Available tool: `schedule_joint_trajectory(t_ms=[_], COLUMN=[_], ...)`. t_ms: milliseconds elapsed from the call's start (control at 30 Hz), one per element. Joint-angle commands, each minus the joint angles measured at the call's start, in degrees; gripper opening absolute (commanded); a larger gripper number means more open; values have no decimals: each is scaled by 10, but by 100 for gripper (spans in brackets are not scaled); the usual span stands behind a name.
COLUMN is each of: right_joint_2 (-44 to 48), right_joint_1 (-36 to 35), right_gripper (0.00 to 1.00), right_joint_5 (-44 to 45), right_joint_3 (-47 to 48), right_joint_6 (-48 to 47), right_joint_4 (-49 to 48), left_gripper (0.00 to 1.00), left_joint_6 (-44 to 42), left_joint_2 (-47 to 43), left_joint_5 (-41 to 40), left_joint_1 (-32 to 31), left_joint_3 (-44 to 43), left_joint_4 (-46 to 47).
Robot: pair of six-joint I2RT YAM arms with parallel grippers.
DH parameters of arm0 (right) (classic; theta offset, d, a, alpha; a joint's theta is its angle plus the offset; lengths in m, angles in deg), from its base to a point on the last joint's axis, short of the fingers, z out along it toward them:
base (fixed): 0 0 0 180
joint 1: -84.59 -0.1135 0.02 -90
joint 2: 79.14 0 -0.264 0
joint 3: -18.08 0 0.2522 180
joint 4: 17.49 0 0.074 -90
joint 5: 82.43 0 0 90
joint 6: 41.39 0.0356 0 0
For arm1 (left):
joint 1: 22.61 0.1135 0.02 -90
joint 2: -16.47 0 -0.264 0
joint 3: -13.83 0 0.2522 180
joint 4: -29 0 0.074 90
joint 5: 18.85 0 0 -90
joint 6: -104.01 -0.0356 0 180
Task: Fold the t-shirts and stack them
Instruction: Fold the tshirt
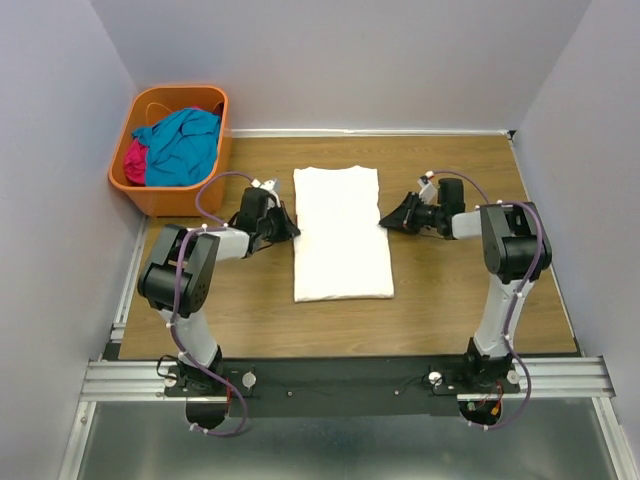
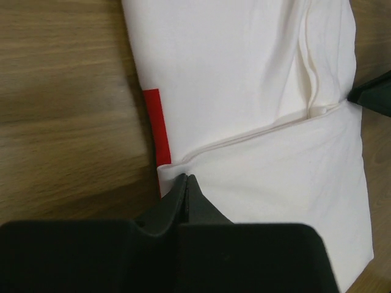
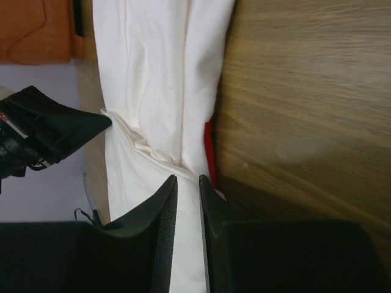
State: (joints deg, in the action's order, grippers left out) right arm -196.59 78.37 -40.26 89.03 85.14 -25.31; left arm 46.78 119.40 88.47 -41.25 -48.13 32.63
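Note:
The white t-shirt (image 1: pixel 342 235) lies folded into a long strip in the middle of the table, with a sliver of its red print (image 2: pixel 156 122) showing at the edge. My left gripper (image 1: pixel 290 226) is low at the shirt's left edge, its jaws pressed together on the cloth edge at the end of the hem (image 2: pixel 185 178) lying across the strip. My right gripper (image 1: pixel 393 220) is at the shirt's right edge, its jaws a narrow gap apart with white cloth showing between them (image 3: pixel 188 178). The teal-blue t-shirt (image 1: pixel 185 145) and the magenta t-shirt (image 1: pixel 134 160) lie crumpled in the basket.
An orange basket (image 1: pixel 150 195) stands at the table's back left corner, close behind my left arm. Grey walls close in the table on the left, back and right. A metal rail runs along the near edge.

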Motion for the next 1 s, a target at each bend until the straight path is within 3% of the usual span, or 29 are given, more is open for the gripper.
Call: schedule_joint_trajectory(t_ms=[0, 233, 467, 633, 967], right_joint_2=[32, 160, 244, 243, 135], right_joint_1=[28, 18, -90, -149, -127], right_gripper=[28, 34, 44, 47, 45], right_joint_5=[20, -30, -101, -105, -23], right_joint_3=[-14, -68, -177, -248, -329], right_joint_6=[17, 27, 17, -2, -18], right_joint_4=[0, 42, 55, 48, 23], left_gripper=[0, 16, 22, 23, 15], left_joint_6=[0, -30, -15, 32, 84], left_joint_2=[-21, -113, -264, -305, -297], left_joint_5=[8, 43, 20, 1, -72], left_joint_1=[38, 27, -52, -134, -137], left_joint_3=[-5, -7, 105, 171, 228], left_joint_4=[-31, -106, -162, -167, -188])
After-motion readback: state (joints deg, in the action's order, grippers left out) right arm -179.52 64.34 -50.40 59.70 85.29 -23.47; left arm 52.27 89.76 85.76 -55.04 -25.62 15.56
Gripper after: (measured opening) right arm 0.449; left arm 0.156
